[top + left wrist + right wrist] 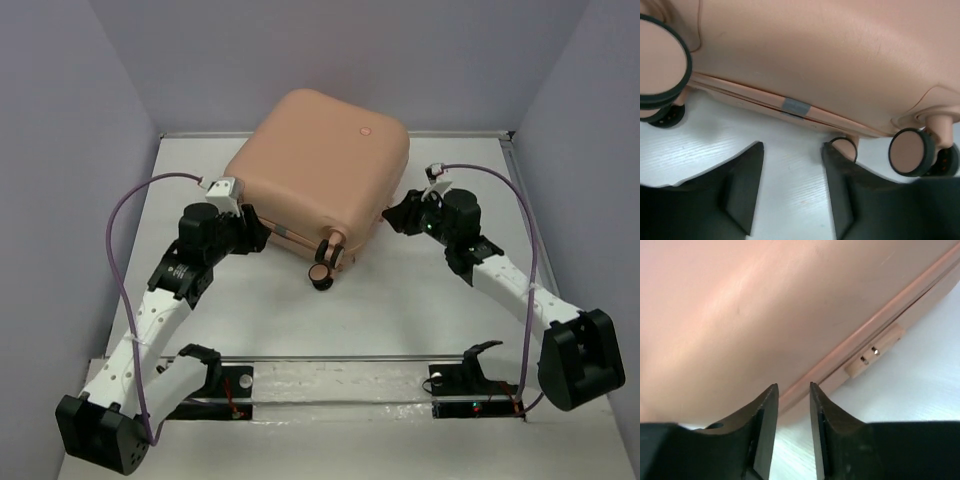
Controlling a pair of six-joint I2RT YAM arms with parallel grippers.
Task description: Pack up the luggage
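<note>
While the luggage [320, 170] is lying flat and closed on the far middle of the white table [400, 310], turned at an angle, both arms are reaching in at its near sides. Its 2 shells are meeting along a seam, and a small round mark [364, 130] is showing on the upper shell.

The left gripper [258, 232] is sitting raised at the near-left edge, its fingers spread to a medium gap with only bare table between them. In the left wrist view this gripper [792, 147] is pointing at the seam, where a small grey tab [796, 106] is sitting; the tips are lying just short of the shell, not touching it. A pink-and-black caster wheel [910, 152] is standing off to the right of the fingers, and another is poking out at the near corner [322, 272].

The right gripper [395, 215] is facing the right side of the case. In its own view the fingers [794, 387] are standing only narrowly apart, gripping nothing, aimed at the seam close to a small peach block [874, 352] with 2 metal dots. Whether the tips are touching the shell, I cannot tell.
</note>
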